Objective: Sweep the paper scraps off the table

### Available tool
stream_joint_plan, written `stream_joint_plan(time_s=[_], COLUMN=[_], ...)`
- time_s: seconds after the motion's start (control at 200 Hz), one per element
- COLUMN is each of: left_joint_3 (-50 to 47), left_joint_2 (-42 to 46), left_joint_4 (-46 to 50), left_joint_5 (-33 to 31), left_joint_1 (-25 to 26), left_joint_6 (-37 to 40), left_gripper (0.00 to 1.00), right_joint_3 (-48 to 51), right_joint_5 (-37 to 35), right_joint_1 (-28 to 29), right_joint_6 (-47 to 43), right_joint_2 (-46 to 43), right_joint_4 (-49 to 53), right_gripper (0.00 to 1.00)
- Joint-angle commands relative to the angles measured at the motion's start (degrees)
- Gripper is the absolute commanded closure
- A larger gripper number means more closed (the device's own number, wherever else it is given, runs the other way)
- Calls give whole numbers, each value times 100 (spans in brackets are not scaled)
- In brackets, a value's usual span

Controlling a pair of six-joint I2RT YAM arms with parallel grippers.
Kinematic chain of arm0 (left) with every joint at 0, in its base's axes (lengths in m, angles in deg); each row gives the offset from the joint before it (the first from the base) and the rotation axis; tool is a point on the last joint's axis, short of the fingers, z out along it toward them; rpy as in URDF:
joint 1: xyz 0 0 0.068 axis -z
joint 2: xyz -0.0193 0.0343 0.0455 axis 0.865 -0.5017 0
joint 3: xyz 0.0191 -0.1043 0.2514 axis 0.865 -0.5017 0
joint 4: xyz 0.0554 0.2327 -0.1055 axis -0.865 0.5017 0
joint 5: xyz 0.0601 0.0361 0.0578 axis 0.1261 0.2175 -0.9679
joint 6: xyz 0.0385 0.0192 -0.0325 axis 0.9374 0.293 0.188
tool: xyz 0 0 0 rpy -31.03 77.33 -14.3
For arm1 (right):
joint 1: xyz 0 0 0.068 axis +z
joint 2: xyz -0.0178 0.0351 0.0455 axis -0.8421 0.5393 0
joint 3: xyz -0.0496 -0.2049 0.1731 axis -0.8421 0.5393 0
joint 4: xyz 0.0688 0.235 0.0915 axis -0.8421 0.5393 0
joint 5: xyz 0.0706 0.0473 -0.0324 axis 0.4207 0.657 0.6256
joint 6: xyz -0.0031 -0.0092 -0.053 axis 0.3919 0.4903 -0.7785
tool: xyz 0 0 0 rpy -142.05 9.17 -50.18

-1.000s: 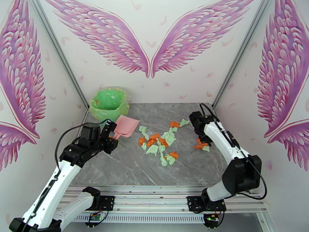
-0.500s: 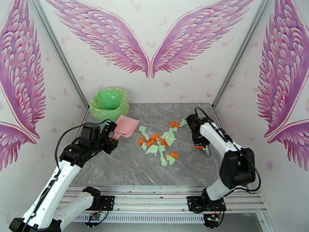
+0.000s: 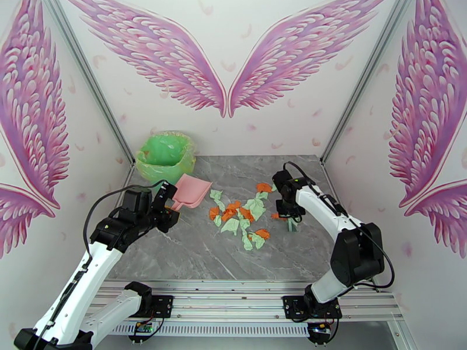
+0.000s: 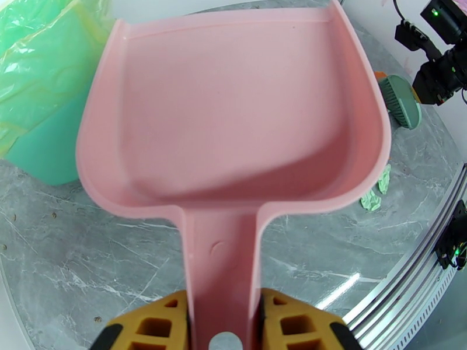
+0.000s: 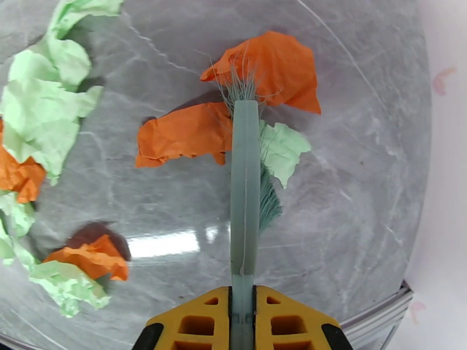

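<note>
white walls printed with pink wings, and a grey marble table [image 3: 192, 252] boxed in by a metal frame.

top view: the paper scraps [image 3: 239, 217], pale green and orange, are bunched mid-table just right of the pink dustpan [image 3: 191, 192], with a few more at the right edge of the pile. the bin [image 3: 165, 156] with its green liner sits at the far left corner, behind the dustpan. the left gripper [image 3: 169, 206] has the dustpan by its handle, pan mouth facing the back wall. the right gripper [image 3: 287, 211] points down at the pile's right edge, carrying a green brush [image 3: 290, 224].

left wrist: the yellow fingers [image 4: 163, 325] pinch the dustpan handle from both sides. the pan is empty, lip away from the camera. the brush head is far right, and two green scraps lie on the table near the pan's right wall.

right wrist: the fingers [image 5: 192, 322] are pressed tight on the thin brush stem. the bristles touch two orange scraps and one green one. more scraps lie at left, apart from the brush.

handling: the scraps look featherlight, soft and crumpled. they will likely skid or roll on the smooth marble and slip past the bristles. there is no point pinching them singly. better to push from their right side, low and slow, toward the pan. the pan lip probably needs to sit flat on the table or bits will slide under it.
</note>
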State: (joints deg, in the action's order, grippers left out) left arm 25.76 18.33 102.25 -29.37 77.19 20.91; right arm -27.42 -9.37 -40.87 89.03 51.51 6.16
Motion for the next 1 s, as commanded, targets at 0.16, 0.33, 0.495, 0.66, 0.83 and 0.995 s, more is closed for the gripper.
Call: stream_joint_plan(time_s=[0.16, 0.33, 0.495, 0.66, 0.83, 0.995], left_joint_3=[-75, -86, -61, 42, 62, -15], left_joint_2=[41, 36, 12, -68, -125, -96], left_joint_4=[-102, -116, -112, 40, 110, 11], left_joint_5=[45, 39, 77, -230, -673, -628], left_joint_1=[1, 1, 9, 159, 687, 799], left_joint_6=[45, 49, 8, -73, -235, -321], left_gripper=[100, 100, 100, 100, 100, 100], right_joint_3=[-344, -349, -526, -814, -736, -424], right_joint_5=[689, 567, -134, -1272, -2007, -2339], right_joint_1=[250, 250, 247, 219, 215, 214], right_joint_6=[235, 231, 149, -12, -4, 7], right_joint_2=[-558, -1233, -1575, -1257, -915, -482], right_joint_4=[35, 326, 765, 1183, 1310, 1185], right_gripper=[100, 100, 100, 100, 100, 100])
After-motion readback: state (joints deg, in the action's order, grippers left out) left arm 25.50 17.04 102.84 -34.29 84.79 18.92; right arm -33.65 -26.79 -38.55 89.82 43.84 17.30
